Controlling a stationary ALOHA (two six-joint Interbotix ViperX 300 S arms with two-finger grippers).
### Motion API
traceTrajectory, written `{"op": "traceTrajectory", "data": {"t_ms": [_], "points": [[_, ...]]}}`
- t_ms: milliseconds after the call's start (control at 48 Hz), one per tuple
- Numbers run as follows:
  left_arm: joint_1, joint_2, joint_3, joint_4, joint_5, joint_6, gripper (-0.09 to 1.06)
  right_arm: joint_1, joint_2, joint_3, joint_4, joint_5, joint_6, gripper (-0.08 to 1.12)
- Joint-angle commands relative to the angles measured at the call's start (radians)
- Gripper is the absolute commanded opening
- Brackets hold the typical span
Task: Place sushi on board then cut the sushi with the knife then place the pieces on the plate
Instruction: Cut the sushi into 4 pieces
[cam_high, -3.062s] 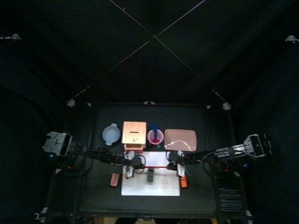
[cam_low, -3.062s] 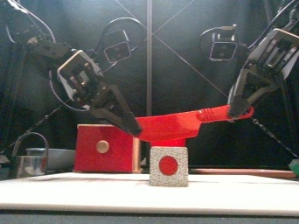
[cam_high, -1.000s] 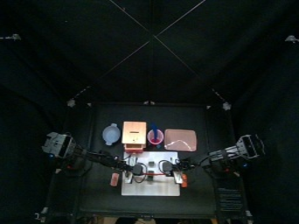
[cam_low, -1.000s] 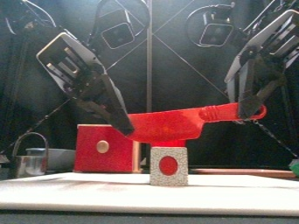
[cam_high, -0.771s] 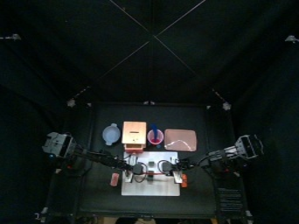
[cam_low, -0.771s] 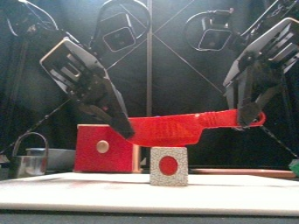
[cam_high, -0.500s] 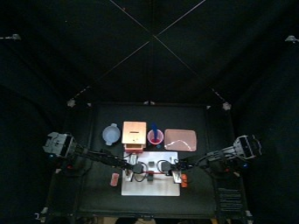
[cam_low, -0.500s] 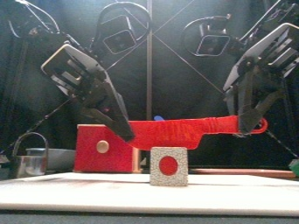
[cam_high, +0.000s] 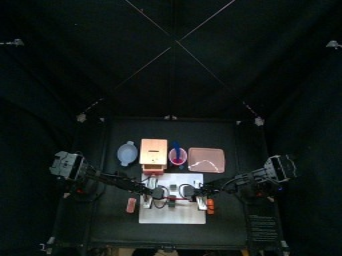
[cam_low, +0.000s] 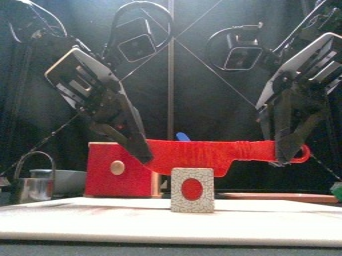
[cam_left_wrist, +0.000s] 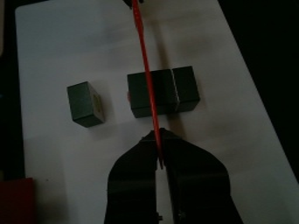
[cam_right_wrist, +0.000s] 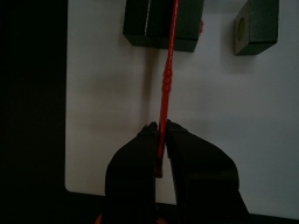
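A red toy knife hangs level above the white board, held at both ends. My left gripper is shut on the blade tip and my right gripper is shut on the handle. In the left wrist view the knife runs edge-on over the dark green sushi roll, and one cut piece lies apart beside it. The right wrist view shows the same knife over the roll, with the loose piece off to one side. The front view shows a piece with a red centre, below the blade.
Behind the board stand a blue-grey bowl, the wooden box, a red cup and the pink tray. A metal pail sits at the far left. A small red thing lies by the board's left edge.
The knife has come down and levelled out: its handle end dropped from above the blade end to the same height. Both grippers kept their hold and moved lower toward the sushi.
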Motion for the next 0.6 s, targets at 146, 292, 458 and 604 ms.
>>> {"op": "traceTrajectory", "data": {"t_ms": [146,292,458,604], "points": [[0.011,0.071,-0.044,0.000,-0.005,0.003,0.37,-0.020,0.029,-0.015,-0.040,-0.009,-0.006,0.40],[0.020,0.057,-0.046,0.003,-0.005,0.005,0.37,-0.052,0.023,-0.025,-0.089,-0.008,-0.006,0.40],[0.040,0.029,-0.040,0.020,-0.005,0.005,0.37,-0.075,0.011,-0.028,-0.133,0.008,-0.006,0.40],[0.040,0.006,-0.054,0.021,-0.005,0.005,0.37,-0.069,-0.018,-0.044,-0.135,0.029,-0.005,0.40]]}}
